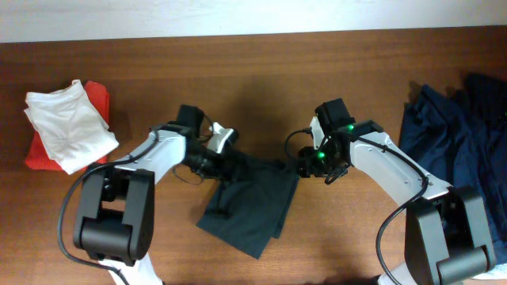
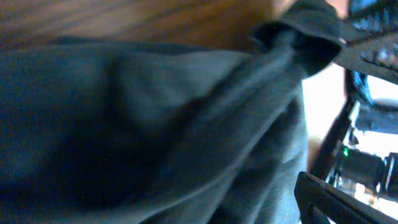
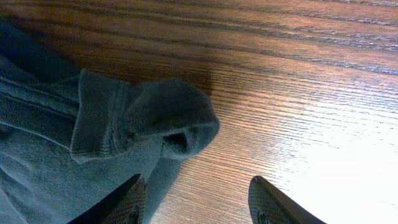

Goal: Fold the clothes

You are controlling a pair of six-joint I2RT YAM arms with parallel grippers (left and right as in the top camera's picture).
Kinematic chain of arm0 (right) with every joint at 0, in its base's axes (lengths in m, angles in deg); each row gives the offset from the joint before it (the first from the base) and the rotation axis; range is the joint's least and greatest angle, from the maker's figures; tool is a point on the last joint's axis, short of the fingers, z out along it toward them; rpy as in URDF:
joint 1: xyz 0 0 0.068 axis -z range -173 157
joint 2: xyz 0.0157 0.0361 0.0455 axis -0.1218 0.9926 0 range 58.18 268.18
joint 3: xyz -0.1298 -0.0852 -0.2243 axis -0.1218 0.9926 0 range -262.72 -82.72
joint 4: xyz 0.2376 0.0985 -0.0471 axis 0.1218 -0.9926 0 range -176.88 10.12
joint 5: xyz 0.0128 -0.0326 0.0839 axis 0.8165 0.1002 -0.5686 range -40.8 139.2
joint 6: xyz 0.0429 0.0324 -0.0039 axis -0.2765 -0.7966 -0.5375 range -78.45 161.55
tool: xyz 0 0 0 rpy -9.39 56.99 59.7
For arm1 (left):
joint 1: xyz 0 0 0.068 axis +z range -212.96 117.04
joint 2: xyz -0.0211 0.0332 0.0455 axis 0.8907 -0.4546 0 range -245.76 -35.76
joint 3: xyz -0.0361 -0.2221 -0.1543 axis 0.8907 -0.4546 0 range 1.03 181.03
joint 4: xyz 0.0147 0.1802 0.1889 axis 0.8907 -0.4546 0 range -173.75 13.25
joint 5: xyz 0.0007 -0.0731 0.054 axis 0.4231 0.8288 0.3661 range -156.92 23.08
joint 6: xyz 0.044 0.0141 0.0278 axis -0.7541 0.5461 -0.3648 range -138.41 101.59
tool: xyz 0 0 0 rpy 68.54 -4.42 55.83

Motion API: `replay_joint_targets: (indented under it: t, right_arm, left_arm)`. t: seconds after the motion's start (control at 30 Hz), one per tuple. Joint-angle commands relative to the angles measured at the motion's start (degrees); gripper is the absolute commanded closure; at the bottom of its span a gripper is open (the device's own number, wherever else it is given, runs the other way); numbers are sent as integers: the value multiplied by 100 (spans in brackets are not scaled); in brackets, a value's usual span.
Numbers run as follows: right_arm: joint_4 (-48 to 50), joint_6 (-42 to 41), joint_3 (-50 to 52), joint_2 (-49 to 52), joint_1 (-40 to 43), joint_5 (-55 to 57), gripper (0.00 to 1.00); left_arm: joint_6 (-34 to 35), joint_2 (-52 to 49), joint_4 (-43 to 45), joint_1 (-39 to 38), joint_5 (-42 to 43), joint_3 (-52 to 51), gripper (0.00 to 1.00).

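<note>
The dark-green T-shirt (image 1: 252,204) lies folded and rumpled on the wooden table, between my two arms. My left gripper (image 1: 219,164) is at its upper left edge. In the left wrist view the cloth (image 2: 155,124) fills the frame and covers one finger; the other finger (image 2: 336,199) stands far to the right, so the jaws are apart. My right gripper (image 1: 304,166) is at the shirt's upper right corner. Its jaws (image 3: 196,202) are open over bare wood, with a bunched hem of the shirt (image 3: 149,118) just to their left.
A white garment (image 1: 67,123) lies on a red one (image 1: 41,150) at the far left. A heap of navy blue clothes (image 1: 459,131) lies at the right edge. The wooden table (image 1: 261,71) meets a white wall at the back.
</note>
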Motion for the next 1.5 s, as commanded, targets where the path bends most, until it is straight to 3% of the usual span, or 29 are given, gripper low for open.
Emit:
replay_joint_targets:
  t: [0.0, 0.03, 0.13, 0.27, 0.43, 0.53, 0.67, 0.8, 0.83, 0.87, 0.9, 1.1, 1.17, 1.27, 1.37, 1.47]
  right_arm:
    - [-227, 39, -79, -35, -4, 166, 43]
    - [-372, 39, -79, -35, -2, 356, 43]
    - [-796, 35, -79, -35, 22, 894, 44]
    - [-940, 20, -79, -35, 570, 957, 44]
    - [-1029, 22, -79, -35, 776, 977, 44]
    - [-1029, 20, -79, -35, 776, 977, 44]
    - [-1032, 20, -79, -35, 776, 975, 44]
    - [-1126, 17, -79, -35, 776, 975, 44]
    - [-1158, 17, -79, -35, 776, 975, 44]
    - [-1161, 17, -79, -35, 776, 973, 44]
    - [-1161, 17, -79, -35, 776, 975, 44]
    - [-1172, 20, -79, -35, 776, 975, 39]
    - [-1172, 20, -79, -35, 776, 973, 29]
    - [-1147, 22, -79, -35, 776, 636, 1]
    - [-1110, 39, -79, -35, 776, 382, 1]
    - [-1211, 365, -284, -35, 778, 304, 1]
  left_arm:
    - [-415, -216, 264, -404, 216, -68, 62]
    - [-415, -216, 310, -402, 162, -13, 100]
    - [-391, 37, -223, 317, -678, 1220, 100]
    - [-197, 824, -1141, 1884, -1261, 2785, 100]
    - [-136, 1038, -654, 3558, -1357, 2789, 99]
    - [-133, 1032, -376, 3991, -1394, 2787, 99]
    - [251, 855, 92, 4555, -2363, 2787, 99]
    - [505, 175, 774, 5174, -2435, 2787, 99]
    - [748, 17, 883, 5331, -2463, 2787, 87]
    - [798, -149, 918, 5464, -2450, 2787, 26]
    - [798, -229, 907, 5525, -2450, 2787, 4]
    - [1099, 474, 713, 5709, -2144, 3335, 1]
    - [1097, 927, 605, 5536, -2098, 3375, 1]
    - [1005, 1150, 15, 4144, -2109, 3373, 1]
    - [1008, 1005, -651, 2579, -2708, 3368, 1]
    - [920, 769, -1598, 1478, -2951, 3368, 1]
